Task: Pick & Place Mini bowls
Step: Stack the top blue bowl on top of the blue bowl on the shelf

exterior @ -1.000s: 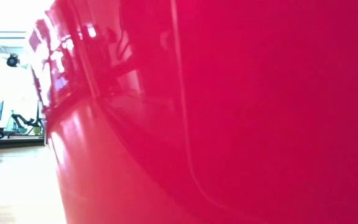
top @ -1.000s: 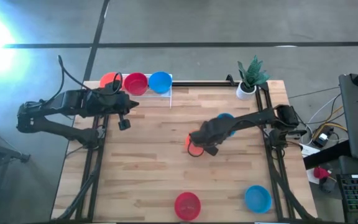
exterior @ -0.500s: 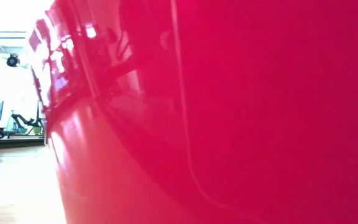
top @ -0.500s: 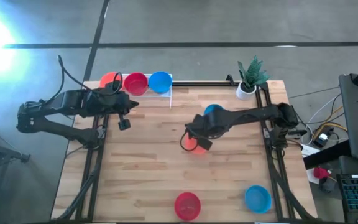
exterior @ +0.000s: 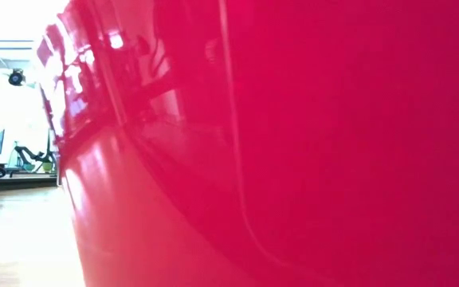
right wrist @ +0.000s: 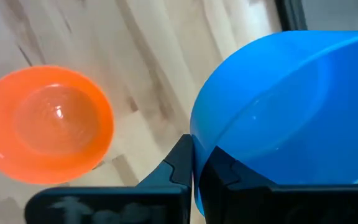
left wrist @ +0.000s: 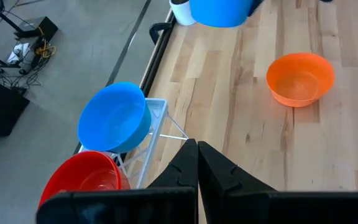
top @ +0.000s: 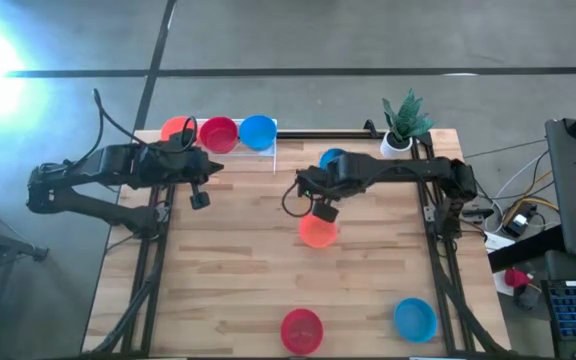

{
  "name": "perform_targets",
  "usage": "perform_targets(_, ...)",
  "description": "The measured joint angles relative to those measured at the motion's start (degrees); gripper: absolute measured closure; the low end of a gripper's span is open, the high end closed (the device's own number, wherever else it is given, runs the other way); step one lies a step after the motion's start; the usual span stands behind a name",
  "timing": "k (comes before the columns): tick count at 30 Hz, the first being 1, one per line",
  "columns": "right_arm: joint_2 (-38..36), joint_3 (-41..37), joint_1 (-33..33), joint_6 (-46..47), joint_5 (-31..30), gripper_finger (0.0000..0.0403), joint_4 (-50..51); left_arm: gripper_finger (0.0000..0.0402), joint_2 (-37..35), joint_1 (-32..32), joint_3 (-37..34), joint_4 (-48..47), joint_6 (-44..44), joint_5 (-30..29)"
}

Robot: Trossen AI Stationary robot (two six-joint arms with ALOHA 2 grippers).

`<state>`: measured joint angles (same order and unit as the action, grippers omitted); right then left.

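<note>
I have a blue bowl pinched by its rim in my right gripper, the two fingers closed together on the thin wall, and I hold it clear of the table over the far middle, near the plant pot. From above the same bowl shows as a blue patch just behind my right wrist. An orange bowl sits upright on the wood close in front of that gripper, apart from it and empty; my right wrist view shows it beside the blue one. Three more bowls stand in a row on the white rack at the far left edge: orange, red and blue. Two others rest at the near edge, a red one and a blue one, well apart from each other. The red one stands right against the low camera and fills nearly all of its picture. My left gripper waits just in front of the rack with its fingers pressed together and nothing between them. I can read no writing or label on any of these things.
</note>
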<state>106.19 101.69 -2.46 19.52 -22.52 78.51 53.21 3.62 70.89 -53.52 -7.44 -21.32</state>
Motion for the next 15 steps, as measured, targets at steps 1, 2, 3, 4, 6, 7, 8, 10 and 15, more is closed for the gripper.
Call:
perform_targets(1,0.00,0.92,-0.56,-1.35,0.00,0.0394,0.02,0.0399,0.00,0.00,0.00,0.00,-0.07,0.00)
perform_targets(2,0.00,1.96,-1.04,-2.74,0.00,0.0394,-0.01,0.0399,0.02,0.00,0.00,0.00,-0.07,0.00)
perform_targets(3,0.00,3.10,-1.61,-4.21,0.00,0.0394,0.01,0.0399,0.00,0.00,0.00,0.00,-0.07,0.00)
perform_targets(4,0.00,4.39,-2.13,-5.87,0.00,0.0394,-0.01,0.0399,0.00,0.00,0.00,0.00,-0.07,0.00)
perform_targets(6,0.00,6.81,-3.23,-10.22,0.00,0.0394,-0.59,0.0399,0.02,0.00,0.00,0.00,-0.09,0.00)
perform_targets(7,0.05,8.07,-3.73,-13.21,0.01,0.0394,-1.06,0.0399,0.02,0.00,0.00,0.00,-0.09,0.00)
perform_targets(8,0.22,9.31,-4.20,-16.65,0.02,0.0394,-1.39,0.0399,0.02,0.00,0.00,0.00,-0.09,0.00)
perform_targets(10,0.60,11.74,-5.25,-23.52,0.05,0.0394,-1.80,0.0399,0.02,0.00,0.00,0.01,-0.09,0.00)
perform_targets(15,0.78,14.42,-8.50,-36.12,4.23,0.0394,-7.93,0.0399,0.01,-0.04,0.00,0.00,-0.02,-0.01)
